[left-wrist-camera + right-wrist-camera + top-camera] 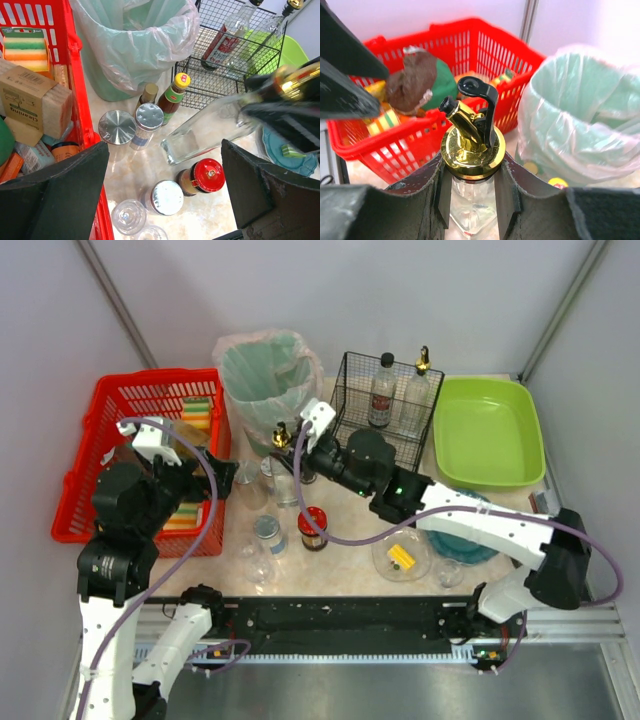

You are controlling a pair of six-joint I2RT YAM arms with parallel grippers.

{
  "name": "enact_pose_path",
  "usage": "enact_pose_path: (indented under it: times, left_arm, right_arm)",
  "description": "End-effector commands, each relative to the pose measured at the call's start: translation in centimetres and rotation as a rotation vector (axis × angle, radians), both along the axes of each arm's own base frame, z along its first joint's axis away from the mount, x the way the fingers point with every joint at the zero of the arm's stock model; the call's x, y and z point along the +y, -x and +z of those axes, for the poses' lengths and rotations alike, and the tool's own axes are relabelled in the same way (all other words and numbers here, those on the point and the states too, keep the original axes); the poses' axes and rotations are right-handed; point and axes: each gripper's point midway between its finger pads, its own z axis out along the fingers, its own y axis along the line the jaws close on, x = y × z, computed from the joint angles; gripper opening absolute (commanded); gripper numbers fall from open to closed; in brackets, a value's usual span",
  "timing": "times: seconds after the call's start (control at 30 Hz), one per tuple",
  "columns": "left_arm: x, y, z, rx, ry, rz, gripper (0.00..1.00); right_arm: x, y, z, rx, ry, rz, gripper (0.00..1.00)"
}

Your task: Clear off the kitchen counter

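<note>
Right claw [471, 186] clamped on the neck of the glass bottle [210, 131], just under its gold pourer [470, 150]; bottle tilted. On smooth glass held this high, we judge it could slip or swing into the red-capped jar [202, 176] and sauce bottle [170, 102] below the claw on the kitchen counter [345, 562]. Left claw [165, 200] nearby, jaws spread, empty.

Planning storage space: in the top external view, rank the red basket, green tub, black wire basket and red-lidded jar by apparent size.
1. red basket
2. green tub and black wire basket: too alike to rank
3. red-lidded jar, smallest
</note>
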Motion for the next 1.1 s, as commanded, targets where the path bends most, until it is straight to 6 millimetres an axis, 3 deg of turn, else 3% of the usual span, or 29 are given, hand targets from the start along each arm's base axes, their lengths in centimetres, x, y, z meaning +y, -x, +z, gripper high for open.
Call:
enact_pose_path:
  times: [0.0,0.1,0.2,0.53,0.7,1.07]
  left_arm:
    - [-0.4,-0.3,0.9,-0.042,0.009,-0.021,0.97]
    - [-0.7,-0.6,0.7,-0.033,0.017,-0.031,0.97]
    - [-0.9,-0.8,0.7,-0.03,0.022,-0.043,0.97]
    - [-1.2,-1.2,0.5,-0.024,0.019,-0.054,0.97]
    - [-1.3,-1.5,0.4,-0.016,0.019,-0.059,0.97]
    - [-1.6,-1.7,0.0,0.004,0.02,-0.075,0.96]
  right_arm:
    - [-3.7,2.9,14.0,-0.157,-0.227,0.043,0.0]
    - [-4.8,3.0,16.0,-0.176,-0.228,0.015,0.0]
    - [-6.0,1.4,17.5,-0.206,-0.218,-0.088,0.0]
    - [-10.6,-6.5,21.5,-0.269,-0.239,-0.363,0.0]
    - [-12.4,-10.3,22.3,-0.321,-0.242,-0.424,0.0]
    - [-13.5,-15.7,23.3,-0.489,-0.222,-0.508,0.0]
